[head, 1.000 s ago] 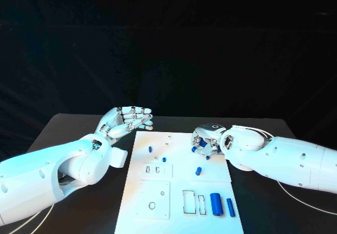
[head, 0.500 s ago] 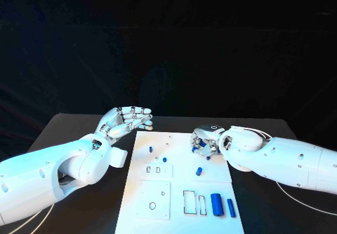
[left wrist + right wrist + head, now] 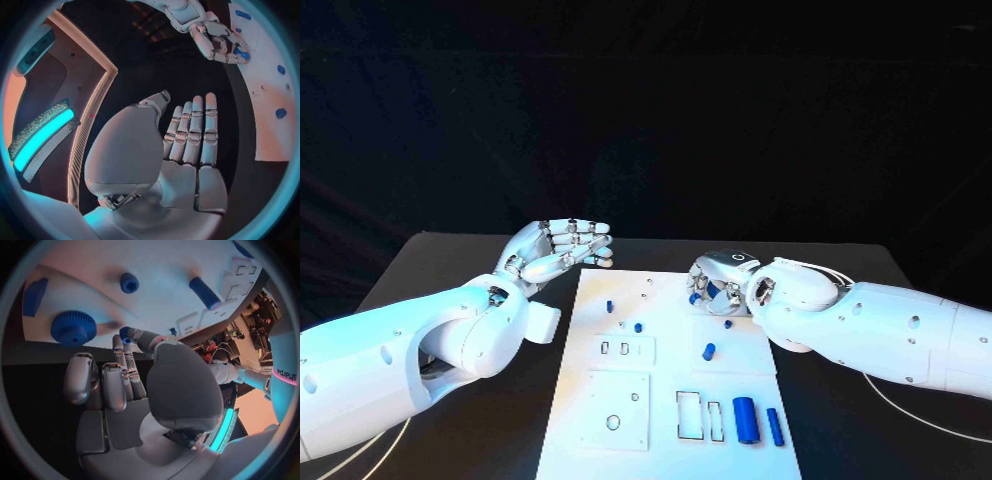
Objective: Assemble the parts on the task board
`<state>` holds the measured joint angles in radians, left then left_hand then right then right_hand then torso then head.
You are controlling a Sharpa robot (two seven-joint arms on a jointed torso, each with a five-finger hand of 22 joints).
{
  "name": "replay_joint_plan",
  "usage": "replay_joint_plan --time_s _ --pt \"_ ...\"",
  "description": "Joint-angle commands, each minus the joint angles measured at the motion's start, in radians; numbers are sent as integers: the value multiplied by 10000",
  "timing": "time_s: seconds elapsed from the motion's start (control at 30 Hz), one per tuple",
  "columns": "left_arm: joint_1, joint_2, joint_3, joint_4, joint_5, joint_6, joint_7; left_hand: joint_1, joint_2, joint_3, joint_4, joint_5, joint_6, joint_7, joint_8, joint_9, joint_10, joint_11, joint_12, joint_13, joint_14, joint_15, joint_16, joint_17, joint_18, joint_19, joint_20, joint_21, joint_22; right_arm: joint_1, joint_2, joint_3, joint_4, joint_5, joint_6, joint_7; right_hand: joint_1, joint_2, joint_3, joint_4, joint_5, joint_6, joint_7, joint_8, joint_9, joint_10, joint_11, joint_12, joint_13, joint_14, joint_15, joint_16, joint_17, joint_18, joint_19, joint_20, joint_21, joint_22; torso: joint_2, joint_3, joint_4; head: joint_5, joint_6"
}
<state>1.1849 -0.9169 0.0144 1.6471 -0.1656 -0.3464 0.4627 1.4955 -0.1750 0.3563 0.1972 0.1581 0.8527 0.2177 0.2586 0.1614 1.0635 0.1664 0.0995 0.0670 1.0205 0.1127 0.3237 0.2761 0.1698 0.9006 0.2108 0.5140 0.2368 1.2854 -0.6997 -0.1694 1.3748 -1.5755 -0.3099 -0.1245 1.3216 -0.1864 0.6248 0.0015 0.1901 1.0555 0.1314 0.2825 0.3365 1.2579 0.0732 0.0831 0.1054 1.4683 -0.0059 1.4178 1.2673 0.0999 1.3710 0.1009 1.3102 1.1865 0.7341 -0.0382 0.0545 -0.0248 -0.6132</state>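
Right hand [image 3: 720, 283] has crept inward over the white plastic task board [image 3: 669, 400] | fingers pinch a small blue gear [image 3: 127, 333] near its far-right corner | I fear it slips | left hand [image 3: 560, 248] spread, idle.

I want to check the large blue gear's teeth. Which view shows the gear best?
The right wrist view: the blue gear lies close and unobstructed on the task board, teeth visible. In the head view the right hand covers that spot; the left wrist view shows only blue bits beside that hand.
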Motion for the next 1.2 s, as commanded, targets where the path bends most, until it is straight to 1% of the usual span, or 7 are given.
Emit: replay_joint_plan --time_s 0.03,0.17,0.3,0.5,0.57,1.0,1.2 --pt "20 22 10 -4 51 198 19 22 -17 57 3 -16 15 110 -57 -16 24 18 -30 -2 -55 26 -35 9 97 10 -37 58 13 7 85 5 -10 -45 -1019 -195 115 135 15 -66 27 -14 42 32 62 88 -64 -26 80 471 -52 46 13 -202 -8 -76 47 24 2 -9 14 3 33" --pt "20 26 10 -22 51 208 16 36 -14 69 -8 -15 16 110 -58 -16 28 18 -37 -2 -58 25 -41 13 97 6 -38 68 18 23 299 14 -127 -64 -1453 -301 107 124 21 -77 28 -37 49 29 78 69 -55 -46 77 472 -45 55 24 -203 -10 -72 52 33 5 0 31 23 74" --pt "21 27 9 -35 52 201 12 49 -11 80 -18 -13 18 110 -59 -16 32 17 -43 -2 -59 25 -46 18 97 3 -40 77 23 52 637 24 -375 -96 -1771 -532 95 111 30 -88 28 -64 62 26 98 46 -43 -68 73 476 -36 71 47 -202 -19 -67 48 29 23 -11 36 51 101" --pt "22 46 9 -43 59 201 4 49 -11 80 -18 -13 18 110 -59 -16 32 17 -43 -2 -59 25 -46 18 97 3 -40 77 23 89 1147 31 -832 -41 -1920 -644 72 102 26 -84 26 -71 67 28 110 45 -37 -75 74 477 -30 76 52 -202 -21 -63 49 33 31 -19 41 50 112" --pt "24 56 9 -46 63 200 0 49 -11 80 -18 -13 18 110 -59 -16 32 17 -43 -2 -59 25 -46 18 97 3 -40 77 23 93 1298 32 -962 -15 -1925 -636 60 98 24 -80 24 -74 68 30 117 45 -34 -77 74 478 -27 79 56 -205 -16 -61 58 47 35 -16 32 69 120" --pt "52 121 9 -168 112 179 -23 -5 -31 100 -14 -27 -69 192 -128 -43 -49 82 -164 -11 -93 68 -104 69 77 -87 -19 138 55 83 2081 31 -1692 202 -1521 -513 -12 83 24 -57 23 -132 83 18 152 10 -16 -114 69 477 -10 88 53 -201 -35 -45 47 38 41 -34 103 96 116" --pt "76 120 9 -375 122 143 -14 -24 -40 103 -25 -28 -128 236 -171 -59 -113 121 -231 -9 -145 103 -149 97 65 -170 4 147 59 68 2252 29 -1830 199 -1321 -487 -32 77 24 -51 23 -151 88 13 162 -2 -10 -124 67 476 -5 90 52 -200 -40 -41 45 36 49 -22 88 153 103"
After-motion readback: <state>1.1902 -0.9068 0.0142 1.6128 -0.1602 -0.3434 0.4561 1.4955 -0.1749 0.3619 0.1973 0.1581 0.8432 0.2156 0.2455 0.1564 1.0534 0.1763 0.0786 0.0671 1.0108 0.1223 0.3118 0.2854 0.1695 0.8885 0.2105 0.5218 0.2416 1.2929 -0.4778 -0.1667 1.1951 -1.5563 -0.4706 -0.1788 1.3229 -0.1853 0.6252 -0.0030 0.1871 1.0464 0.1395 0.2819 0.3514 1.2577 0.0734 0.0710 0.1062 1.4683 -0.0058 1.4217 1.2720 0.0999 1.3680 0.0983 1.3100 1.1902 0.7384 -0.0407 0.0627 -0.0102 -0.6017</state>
